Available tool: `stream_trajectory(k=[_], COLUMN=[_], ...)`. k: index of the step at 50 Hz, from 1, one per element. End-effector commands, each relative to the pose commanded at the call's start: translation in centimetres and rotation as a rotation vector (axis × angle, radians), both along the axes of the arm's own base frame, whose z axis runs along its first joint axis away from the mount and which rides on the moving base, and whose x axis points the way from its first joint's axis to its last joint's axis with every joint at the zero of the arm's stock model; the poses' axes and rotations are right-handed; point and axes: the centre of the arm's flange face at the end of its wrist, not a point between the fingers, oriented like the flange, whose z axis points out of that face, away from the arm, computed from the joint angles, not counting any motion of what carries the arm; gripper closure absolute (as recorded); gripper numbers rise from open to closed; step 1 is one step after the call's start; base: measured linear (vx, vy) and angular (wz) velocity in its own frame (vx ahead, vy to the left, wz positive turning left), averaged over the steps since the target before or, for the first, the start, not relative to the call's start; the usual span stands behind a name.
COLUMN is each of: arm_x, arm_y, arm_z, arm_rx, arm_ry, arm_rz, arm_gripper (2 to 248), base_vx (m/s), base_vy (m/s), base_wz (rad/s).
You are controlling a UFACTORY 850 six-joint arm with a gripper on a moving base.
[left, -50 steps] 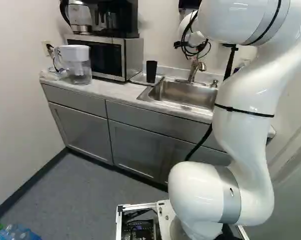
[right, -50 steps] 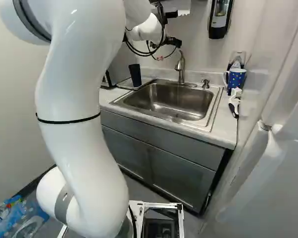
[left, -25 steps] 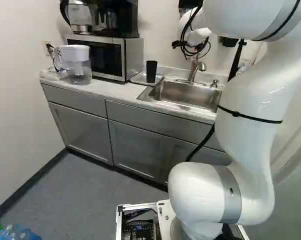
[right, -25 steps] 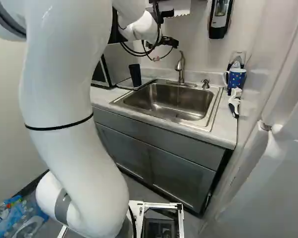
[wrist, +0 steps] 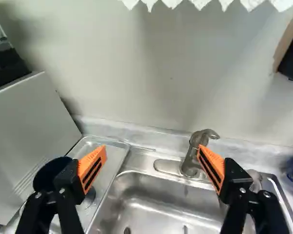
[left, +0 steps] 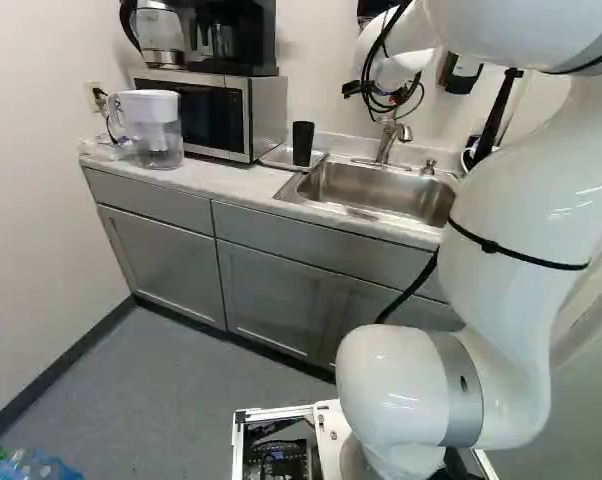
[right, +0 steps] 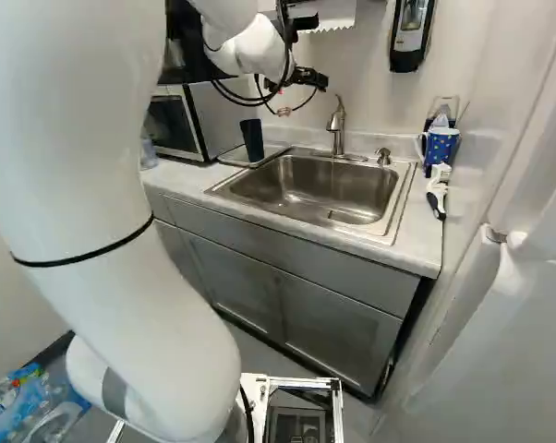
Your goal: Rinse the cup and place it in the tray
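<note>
In the right base view my gripper [right: 309,79] hangs above the counter, left of the faucet. The wrist view shows the gripper [wrist: 152,163] wide open, with nothing gripped between its orange pads. The black cup [left: 302,144] stands upright on the metal tray [left: 277,158], between microwave and sink. In the wrist view one finger partly covers the cup [wrist: 48,174], which lies outside the gap between the fingers. The faucet [wrist: 191,155] appears beside the opposite finger, behind the sink [right: 306,189].
The microwave [left: 203,115] stands beside the tray, with a water pitcher [left: 159,128] farther along the counter. A blue patterned mug [right: 440,148] and a brush [right: 437,191] are at the sink's other side. A soap dispenser [right: 410,35] hangs on the wall.
The upper arm has swung outward, to the right in the left base view and left in the right one. My gripper has shifted a little left, still open. Base and cup have stayed put.
</note>
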Motion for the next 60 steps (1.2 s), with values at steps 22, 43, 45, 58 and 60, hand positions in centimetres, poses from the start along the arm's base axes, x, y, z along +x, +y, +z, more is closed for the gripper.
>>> stream_trajectory(k=[22,43,45,58,60], arm_x=[-3.9,-7.4,-7.7,-9.9,-10.3], arm_y=[1.3,1.8,1.8,1.7,1.6], arm_z=[-0.7,-1.7,-1.8,-2.4,-2.5], arm_rx=[0.017,0.038,0.041,0.056,0.059], arm_ry=[0.089,0.202,0.214,0.286,0.297], arm_rz=[0.004,-0.003,-0.005,-0.02,-0.023], arm_gripper=[3,3,3,3,3], base_vx=[0.0,0.0,0.0,0.0,0.0], base_vy=[0.0,0.0,0.0,0.0,0.0], base_wz=[0.0,0.0,0.0,0.0,0.0])
